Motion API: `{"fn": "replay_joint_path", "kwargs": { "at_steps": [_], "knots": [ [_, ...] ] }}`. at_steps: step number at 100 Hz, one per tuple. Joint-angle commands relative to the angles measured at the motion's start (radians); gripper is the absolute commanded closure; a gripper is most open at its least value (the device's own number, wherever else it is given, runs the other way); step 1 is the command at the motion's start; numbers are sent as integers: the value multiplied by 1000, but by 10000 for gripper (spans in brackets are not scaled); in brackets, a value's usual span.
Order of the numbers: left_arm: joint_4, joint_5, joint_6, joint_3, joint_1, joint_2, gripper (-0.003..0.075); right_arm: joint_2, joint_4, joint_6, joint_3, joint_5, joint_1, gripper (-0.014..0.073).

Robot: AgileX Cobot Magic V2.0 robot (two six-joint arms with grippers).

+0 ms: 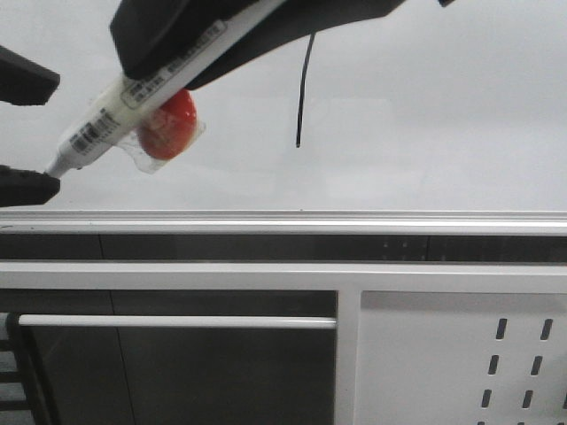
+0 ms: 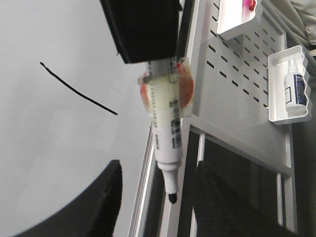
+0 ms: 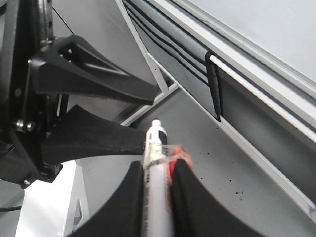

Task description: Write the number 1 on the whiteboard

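Note:
The whiteboard [image 1: 443, 115] fills the upper front view. The number 1 [image 1: 304, 93] is a thin black stroke on it, also seen in the left wrist view [image 2: 79, 90]. My right gripper [image 1: 177, 66] comes in from above and is shut on a white marker pen [image 1: 115, 111] with a red disc [image 1: 170, 124] taped to it. The pen slants down to the left. Its black tip [image 2: 172, 197] is bare. My left gripper [image 1: 55, 135] is open at the left edge, and the pen's tip end lies between its fingers [image 2: 98, 207] without touching them. The right wrist view shows the pen [image 3: 155, 143] clamped.
A silver rail [image 1: 354, 221] runs under the board. Below it are a white frame, a horizontal rod [image 1: 177, 321] and a perforated panel [image 1: 496, 354]. White trays hang on that panel [image 2: 237, 74], one holding a small bottle [image 2: 295, 86].

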Motion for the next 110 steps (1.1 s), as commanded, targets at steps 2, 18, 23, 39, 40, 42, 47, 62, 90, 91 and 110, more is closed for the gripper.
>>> {"fn": "replay_joint_path", "kwargs": {
  "at_steps": [2,18,23,39,40,42,47,62,90,91,110],
  "knots": [
    [20,-14,-4,-36,-2,0,414,-16,9,-8,-38,-72,1,644],
    [20,-32,-4,-36,-2,0,414,12,9,-8,-38,-77,7,644],
    [20,-32,-4,-36,-2,0,414,20,9,-8,-38,-82,11,644],
    [20,-24,-4,-36,-2,0,414,28,9,-8,-39,-117,20,644],
    [20,-24,-4,-36,-2,0,414,28,9,-8,-39,-117,20,644],
    [20,-24,-4,-36,-2,0,414,28,9,-8,-43,-117,20,644],
    [20,-24,-4,-36,-2,0,414,30,9,-8,-53,-113,20,644],
    [4,-26,-4,-36,-2,0,415,34,9,-15,-68,-114,20,644],
    [4,-17,-4,-36,-2,0,415,34,9,-15,-69,-107,20,644],
    [4,-17,-4,-36,-2,0,415,34,9,-15,-69,-106,20,644],
    [2,3,-4,-36,-2,0,416,34,9,-15,-69,-95,20,644]
  ]
}}
